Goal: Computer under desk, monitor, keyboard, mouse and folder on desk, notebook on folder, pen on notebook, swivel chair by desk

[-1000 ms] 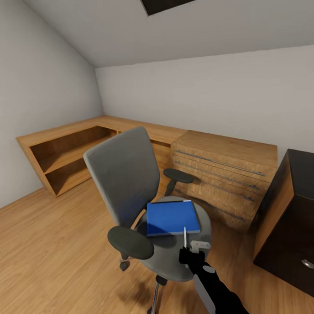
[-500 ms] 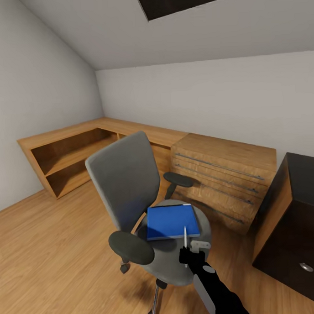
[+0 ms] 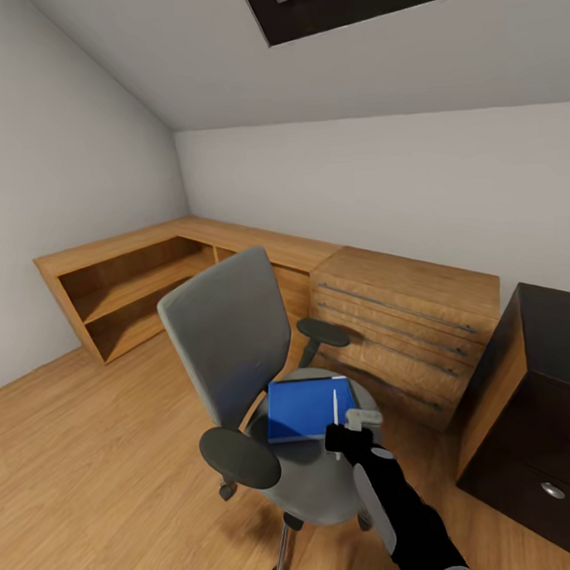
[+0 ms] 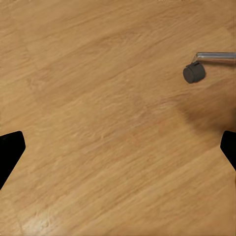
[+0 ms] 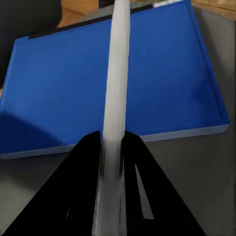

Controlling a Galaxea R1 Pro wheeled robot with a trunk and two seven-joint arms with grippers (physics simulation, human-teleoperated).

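One item, the pen (image 5: 117, 73), is being gripped between the closed fingers of the right gripper (image 3: 340, 439), its shaft standing upright just above the near edge of the folder (image 3: 308, 407). That blue folder is being carried flat on the seat of the swivel chair (image 3: 238, 345), well apart from the desk (image 3: 542, 390), and a separate black drawer unit is being glimpsed at the right edge of the head view. The left gripper (image 4: 118, 152) is being held wide open over bare floor (image 4: 98, 108), nothing between its fingers. Little of the task is being counted as finished, judging by this: the folder is not yet moved, the pen not yet placed, the chair not yet positioned.
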